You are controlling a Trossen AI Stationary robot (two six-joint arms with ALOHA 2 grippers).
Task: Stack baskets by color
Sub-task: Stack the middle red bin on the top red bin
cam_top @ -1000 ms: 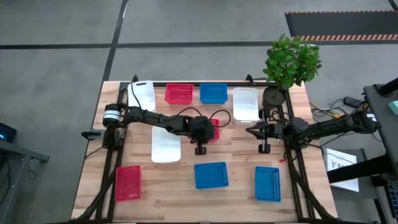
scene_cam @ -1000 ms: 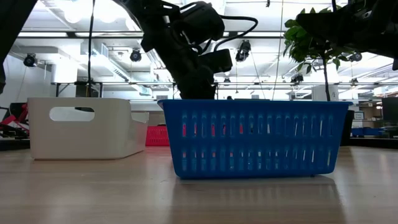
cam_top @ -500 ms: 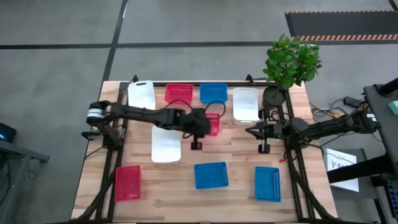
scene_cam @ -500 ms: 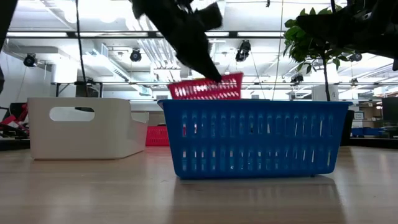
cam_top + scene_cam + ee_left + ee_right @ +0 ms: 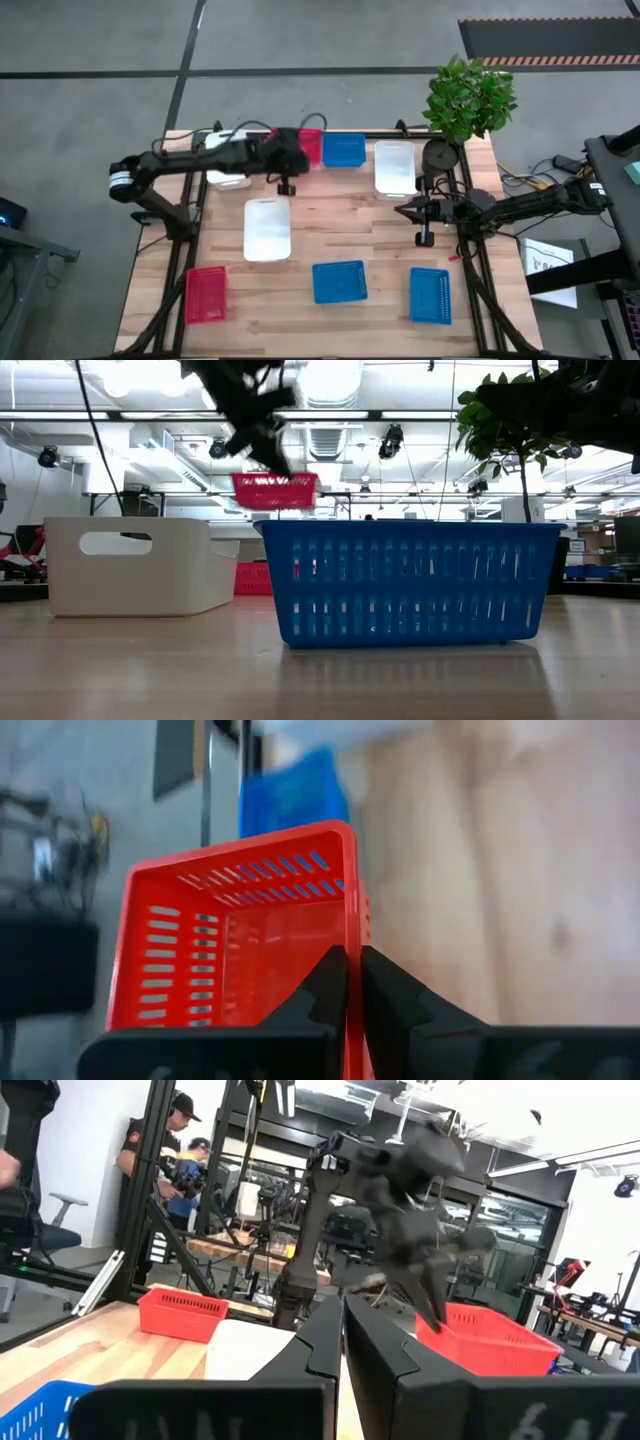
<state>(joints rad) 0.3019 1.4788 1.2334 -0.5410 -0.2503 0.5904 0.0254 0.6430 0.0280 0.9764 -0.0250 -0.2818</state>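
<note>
The left gripper [image 5: 287,160] was clamped on the wall of a red basket [image 5: 309,146], holding it in the air near the table's [image 5: 330,215] far edge, toward 11 o'clock from the table's middle. The left wrist view showed what the overhead one hid: both fingers pinched tight on the red basket's rim [image 5: 352,900], one inside and one outside. The low view alone showed the red basket [image 5: 275,490] lifted clear above the tabletop.

From above, a blue basket [image 5: 343,149] sat just at 3 o'clock of the held one, then a white basket [image 5: 394,167]. Another white basket [image 5: 228,158] lay at 9 o'clock, partly under the arm, and a third [image 5: 267,229] lay at 6 o'clock. Along the near edge sat a second red basket [image 5: 205,293] and two more blue baskets [image 5: 339,281] [image 5: 430,295].

The right gripper [image 5: 410,210] waited at the table's 3 o'clock side with its fingers pressed together on nothing. Only its wrist view caught people [image 5: 180,1150] in the room beyond.
</note>
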